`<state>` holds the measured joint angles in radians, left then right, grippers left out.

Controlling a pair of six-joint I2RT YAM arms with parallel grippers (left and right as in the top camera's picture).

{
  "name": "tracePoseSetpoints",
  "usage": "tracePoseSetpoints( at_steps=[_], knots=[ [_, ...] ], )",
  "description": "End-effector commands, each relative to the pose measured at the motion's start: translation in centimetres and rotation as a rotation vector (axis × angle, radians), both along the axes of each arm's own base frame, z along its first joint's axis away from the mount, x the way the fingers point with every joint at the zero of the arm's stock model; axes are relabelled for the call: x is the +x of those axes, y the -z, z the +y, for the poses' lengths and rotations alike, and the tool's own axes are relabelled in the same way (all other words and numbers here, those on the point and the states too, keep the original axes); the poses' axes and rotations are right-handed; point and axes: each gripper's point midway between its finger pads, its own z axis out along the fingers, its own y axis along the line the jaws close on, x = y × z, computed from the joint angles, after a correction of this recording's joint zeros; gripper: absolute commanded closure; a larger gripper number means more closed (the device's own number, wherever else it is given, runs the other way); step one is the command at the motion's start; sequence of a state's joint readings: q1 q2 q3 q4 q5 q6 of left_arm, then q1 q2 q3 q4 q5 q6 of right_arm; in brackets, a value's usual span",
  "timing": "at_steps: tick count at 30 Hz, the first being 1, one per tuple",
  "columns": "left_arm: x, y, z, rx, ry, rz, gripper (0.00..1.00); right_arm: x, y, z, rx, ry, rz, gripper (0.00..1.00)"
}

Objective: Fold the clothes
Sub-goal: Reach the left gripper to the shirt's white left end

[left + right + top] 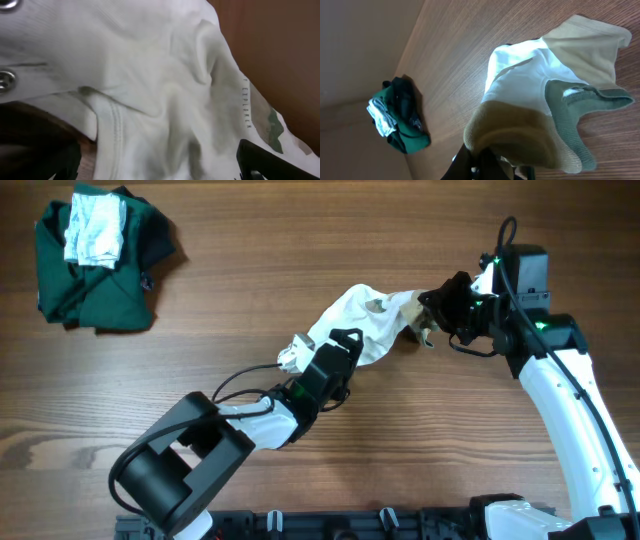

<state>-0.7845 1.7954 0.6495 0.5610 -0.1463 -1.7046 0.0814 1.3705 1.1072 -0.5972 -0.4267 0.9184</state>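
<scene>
Shows a small soft white garment with khaki-tan part and green-edged trim point(365, 320) stretched across the middle of the brown wooden counter point(250, 270). Has right jaws pressed together, pinching its tan end; left jaws spread wide over the white end. Carries "EXPLORER" in small dark print point(246, 107) on the white cloth. Also shows a large dark green garment point(95, 290), whitish-grey folded cloth point(95, 230) atop, far left.

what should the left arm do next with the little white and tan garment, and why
Probably close the left tool on the garment beneath it. It is open right over the white fabric, while the right tool is shut on the tan end, with the cloth bunched between them. A second grip would likely let both arms spread it flat.
</scene>
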Motion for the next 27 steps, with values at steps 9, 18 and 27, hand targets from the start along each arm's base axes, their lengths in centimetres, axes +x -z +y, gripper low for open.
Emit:
tracePoseSetpoints(
  at_steps=[9,18,27],
  knots=[
    [0.73,1.12,0.32,0.033,-0.04,-0.006,0.37,-0.13,-0.34,0.21,0.014,-0.012,-0.008,0.94],
    [0.87,1.09,0.52,0.038,-0.052,-0.011,0.83,-0.12,-0.35,0.21,0.016,-0.01,-0.007,0.94],
    [1.11,0.57,0.26,0.081,-0.004,-0.069,0.96,-0.12,-0.34,0.2,0.015,-0.01,-0.006,0.94]
  ],
)
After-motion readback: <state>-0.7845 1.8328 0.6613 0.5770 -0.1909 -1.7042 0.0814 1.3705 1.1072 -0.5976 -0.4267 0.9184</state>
